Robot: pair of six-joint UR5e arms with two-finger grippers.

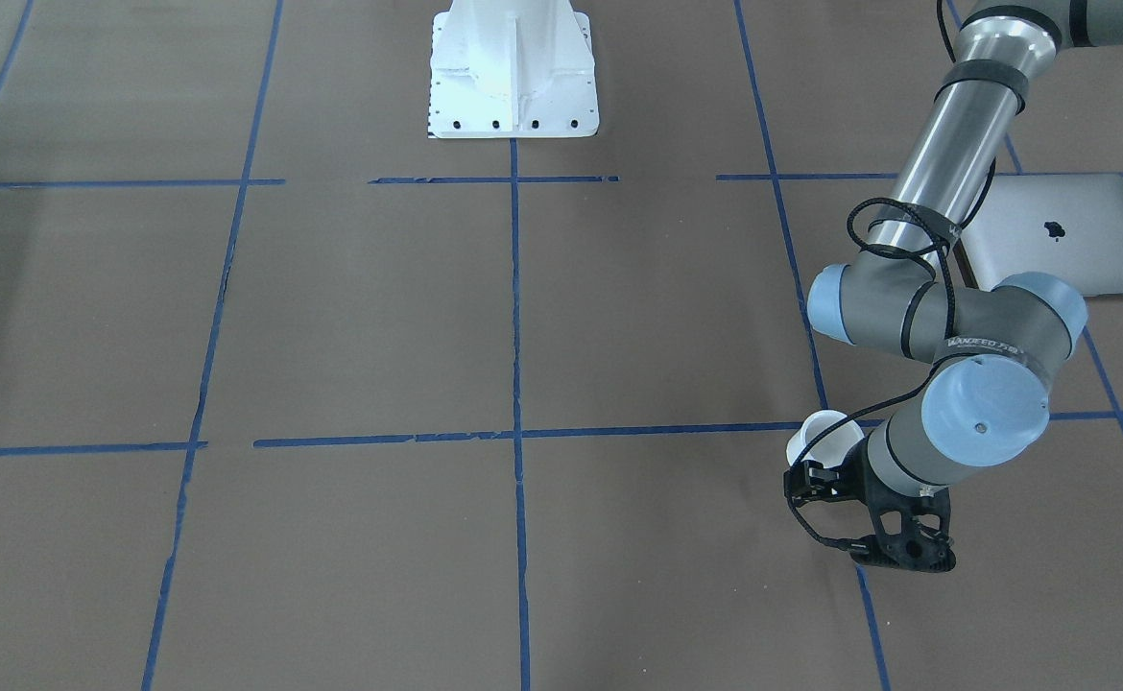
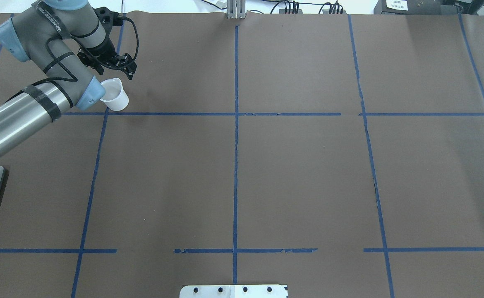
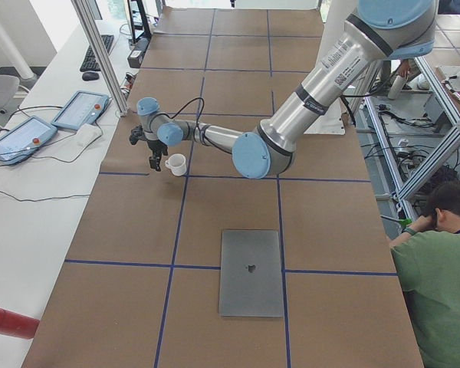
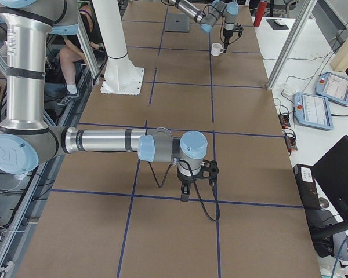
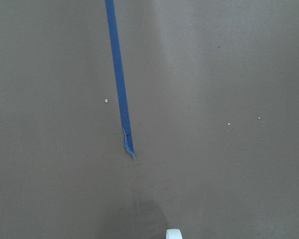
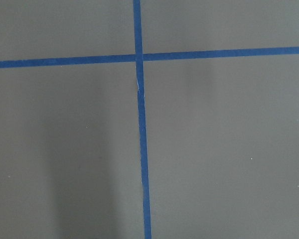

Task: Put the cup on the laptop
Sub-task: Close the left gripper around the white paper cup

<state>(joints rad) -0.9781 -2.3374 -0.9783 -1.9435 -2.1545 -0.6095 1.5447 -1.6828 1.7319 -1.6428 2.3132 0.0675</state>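
The cup is small, white and smooth, wider at the rim than at the foot, with a little loop handle that shows in the side views. It stands upright on the desk in the upper left of the overhead view, just by a crossing of blue tape lines. In the front view it sits at the lower right, partly hidden by the left arm. The left pincer hangs point-down just beside it. I cannot tell whether it touches the cup, but its jaws are wide apart. The left wrist camera catches only a white sliver of handle at its bottom edge.

The laptop lies flat and closed at the right edge of the front view, well apart from the cup. It is a thin silver-grey slab of matt metal with rounded corners and a small dark apple logo at the middle of the lid.

Pale lettering runs along the left arm's grey wrist joint, too small to read surely.

The desk is covered in dull brown paper, marked into squares by the tape, which is torn in places. Both arms are shiny metal tubes with grey joints and light blue caps. The right arm reaches across the lower middle of the right side view, and the right pincer points down by a tape line there; I cannot tell its state
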